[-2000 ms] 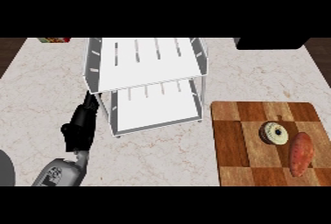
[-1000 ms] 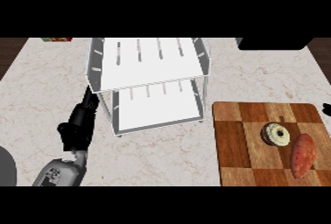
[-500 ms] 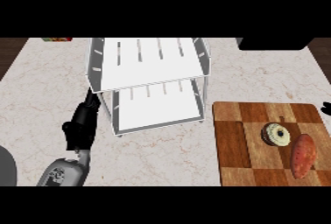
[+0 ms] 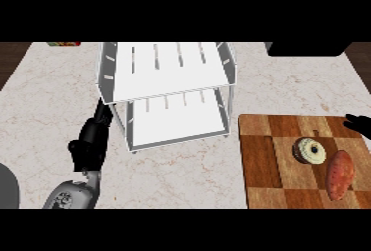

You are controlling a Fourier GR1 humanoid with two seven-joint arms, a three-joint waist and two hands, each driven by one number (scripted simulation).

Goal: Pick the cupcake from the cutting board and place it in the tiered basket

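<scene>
The cupcake (image 4: 311,150), pale-topped with a dark centre, sits on the wooden cutting board (image 4: 279,166) at the right. An orange sweet potato (image 4: 339,174) lies just right of it. The white two-tier basket (image 4: 168,88) stands at the upper middle of the counter. My left hand (image 4: 91,142) lies on the counter beside the basket's left side, fingers straight and pointing away, holding nothing. Only the dark fingertips of my right hand (image 4: 358,122) show at the right edge, above the board's far corner and short of the cupcake.
A dark block (image 4: 308,48) sits at the back right edge of the marble counter. A small red and green item (image 4: 64,44) shows at the back left. A grey rounded shape (image 4: 6,188) fills the lower left corner.
The right hand's fingertips have come into view at the right edge over the board's far corner. The left hand has stayed almost still.
</scene>
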